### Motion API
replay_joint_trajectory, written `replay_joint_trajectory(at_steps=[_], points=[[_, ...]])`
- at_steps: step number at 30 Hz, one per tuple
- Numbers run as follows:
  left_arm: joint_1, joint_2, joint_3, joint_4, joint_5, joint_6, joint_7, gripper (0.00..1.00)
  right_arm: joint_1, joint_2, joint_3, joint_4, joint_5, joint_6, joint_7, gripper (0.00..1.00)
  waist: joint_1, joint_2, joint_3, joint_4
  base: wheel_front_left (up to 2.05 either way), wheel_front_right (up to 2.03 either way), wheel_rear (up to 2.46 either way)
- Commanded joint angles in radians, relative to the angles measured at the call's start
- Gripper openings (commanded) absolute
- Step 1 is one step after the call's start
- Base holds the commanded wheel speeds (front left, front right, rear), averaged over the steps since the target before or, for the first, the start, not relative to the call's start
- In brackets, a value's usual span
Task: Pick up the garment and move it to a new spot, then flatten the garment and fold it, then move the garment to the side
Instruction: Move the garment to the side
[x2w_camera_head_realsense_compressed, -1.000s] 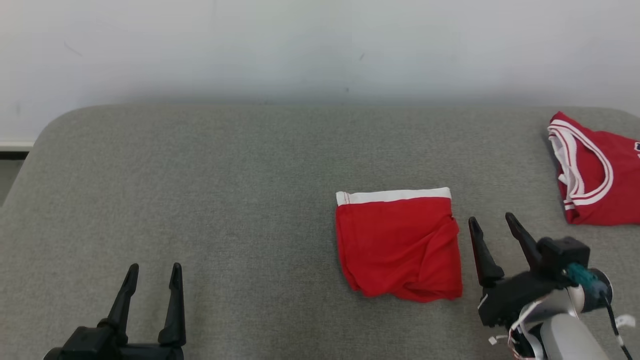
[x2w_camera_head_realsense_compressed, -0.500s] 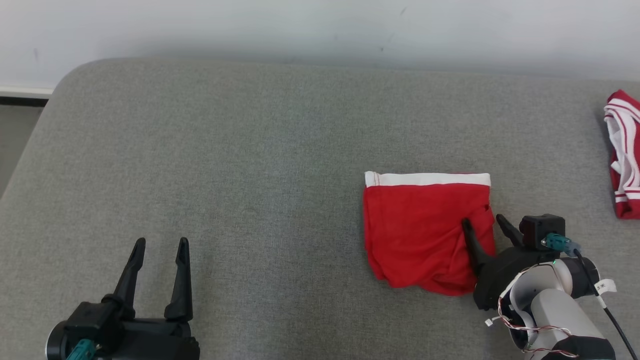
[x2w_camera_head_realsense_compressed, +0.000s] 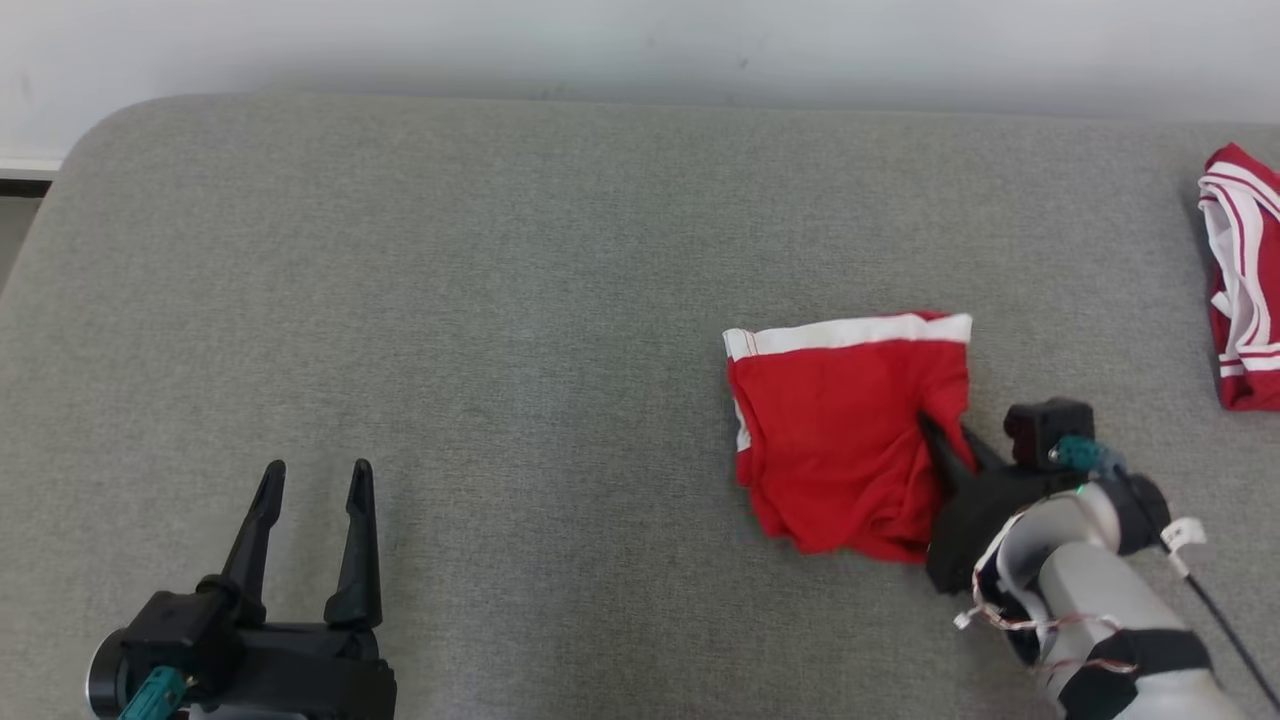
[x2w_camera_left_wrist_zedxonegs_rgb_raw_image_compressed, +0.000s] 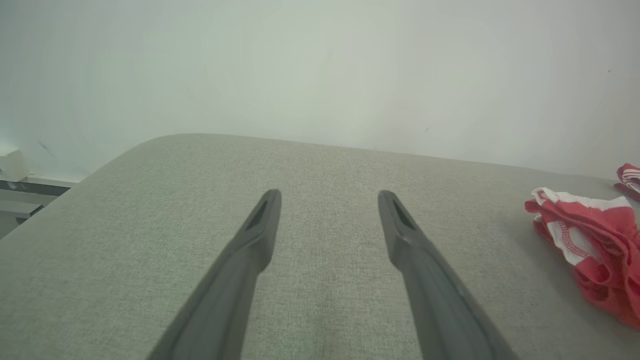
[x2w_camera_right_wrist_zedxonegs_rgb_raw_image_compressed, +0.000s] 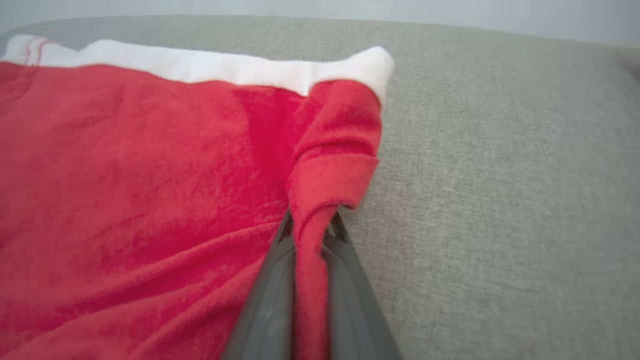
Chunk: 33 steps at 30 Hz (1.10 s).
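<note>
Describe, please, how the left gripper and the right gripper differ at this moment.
The left gripper stands open, fingers spread; the right gripper is shut. The left gripper holds nothing and sits above the grey cushion; the right gripper pinches a fold at the right edge of the red garment. Both have two long dark fingers.

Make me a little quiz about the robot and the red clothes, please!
1. True or false: the right jaws are shut on the red garment.
2. Which jaws stand open above the bare grey cushion? A) left jaws B) right jaws C) both
3. Fill the gap: the garment's waistband is ____.
Key: 1 true; 2 A; 3 white.
</note>
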Motion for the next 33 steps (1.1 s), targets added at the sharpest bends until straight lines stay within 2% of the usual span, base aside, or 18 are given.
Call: replay_joint_trajectory(at_steps=[1,10,17,22,26,33], points=[[-0.014,-0.001,0.0,-0.006,0.0,0.001,0.0,1.0,-0.028,-0.029,0.014,-0.001,0.003,-0.004,0.006,0.0,-0.0001,-0.0001,0.012,-0.015,0.0,0.0,0.0],[-0.069,0.012,-0.023,-0.031,-0.005,0.001,0.0,1.0,-0.173,-0.177,0.128,-0.079,0.044,-0.004,0.09,0.0,-0.0001,-0.0001,0.113,-0.086,0.0,0.0,0.0],[-0.117,0.031,-0.029,-0.058,-0.017,0.001,0.0,1.0,-0.289,-0.298,0.164,-0.177,0.116,-0.004,0.137,0.0,-0.0001,-0.0001,0.237,-0.186,0.0,0.0,0.0],[-0.142,0.061,-0.025,-0.091,-0.018,0.001,0.0,1.0,-0.367,-0.368,0.148,-0.234,0.124,-0.004,0.173,0.0,-0.0001,-0.0001,0.321,-0.257,0.0,0.0,0.0],[-0.153,0.085,-0.025,-0.128,-0.021,0.001,0.0,1.0,-0.422,-0.428,0.096,-0.271,0.142,-0.004,0.204,0.0,-0.0001,-0.0001,0.372,-0.301,0.0,0.0,0.0],[-0.149,0.112,-0.041,-0.173,-0.023,0.001,0.0,1.0,-0.474,-0.515,0.03,-0.281,0.165,-0.004,0.267,0.0,-0.0001,-0.0001,0.41,-0.316,0.0,0.0,0.0]])
